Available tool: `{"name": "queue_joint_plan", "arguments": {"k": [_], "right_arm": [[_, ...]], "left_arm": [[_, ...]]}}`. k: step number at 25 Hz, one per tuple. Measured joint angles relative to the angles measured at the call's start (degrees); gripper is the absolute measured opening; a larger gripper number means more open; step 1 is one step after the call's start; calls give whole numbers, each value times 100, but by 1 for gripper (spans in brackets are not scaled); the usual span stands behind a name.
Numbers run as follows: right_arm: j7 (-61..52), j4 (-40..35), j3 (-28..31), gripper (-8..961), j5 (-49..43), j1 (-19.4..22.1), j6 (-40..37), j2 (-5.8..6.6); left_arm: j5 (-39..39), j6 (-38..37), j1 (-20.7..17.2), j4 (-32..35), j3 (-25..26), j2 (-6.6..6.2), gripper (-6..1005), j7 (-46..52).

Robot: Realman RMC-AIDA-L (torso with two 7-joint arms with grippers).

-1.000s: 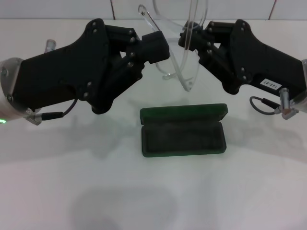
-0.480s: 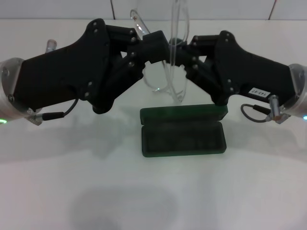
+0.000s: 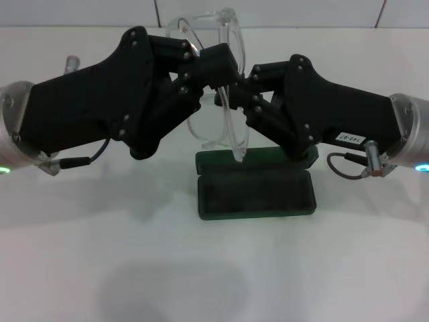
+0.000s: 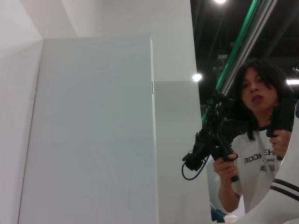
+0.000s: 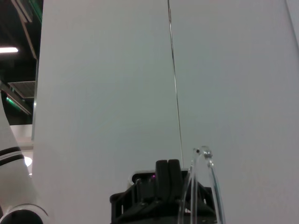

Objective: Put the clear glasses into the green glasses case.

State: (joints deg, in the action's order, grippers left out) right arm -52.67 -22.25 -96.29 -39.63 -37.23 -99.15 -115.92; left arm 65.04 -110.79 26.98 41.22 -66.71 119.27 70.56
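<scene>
The clear glasses [image 3: 232, 124] hang upright in the air between my two grippers, lens edge down, high above the case. My left gripper [image 3: 220, 64] comes in from the left and is shut on the glasses' upper frame. From the right, my right gripper [image 3: 242, 87] is shut on the glasses close beside it. The green glasses case [image 3: 255, 192] lies open on the white table below them, its lid [image 3: 218, 159] folded back toward the wall. In the right wrist view a clear arm of the glasses [image 5: 206, 186] rises beside a black gripper part [image 5: 163, 189].
The white table [image 3: 214, 268] stretches toward me in front of the case. A tiled wall [image 3: 301, 12] closes the far edge. The left wrist view points up at a white panel [image 4: 93, 130] and a person [image 4: 257, 140] holding a device.
My right gripper has moved left and down toward the left gripper, swinging the glasses with it, so they now stand edge-on over the case lid. The left gripper has stayed put.
</scene>
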Motion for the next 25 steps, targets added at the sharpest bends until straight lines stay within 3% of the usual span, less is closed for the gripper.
{"name": "queue_joint_plan", "arguments": {"k": [25], "right_arm": [[31, 2, 13, 69, 22, 47, 1, -2]], "left_arm": [[17, 4, 13, -62, 0, -14, 28, -30]]}}
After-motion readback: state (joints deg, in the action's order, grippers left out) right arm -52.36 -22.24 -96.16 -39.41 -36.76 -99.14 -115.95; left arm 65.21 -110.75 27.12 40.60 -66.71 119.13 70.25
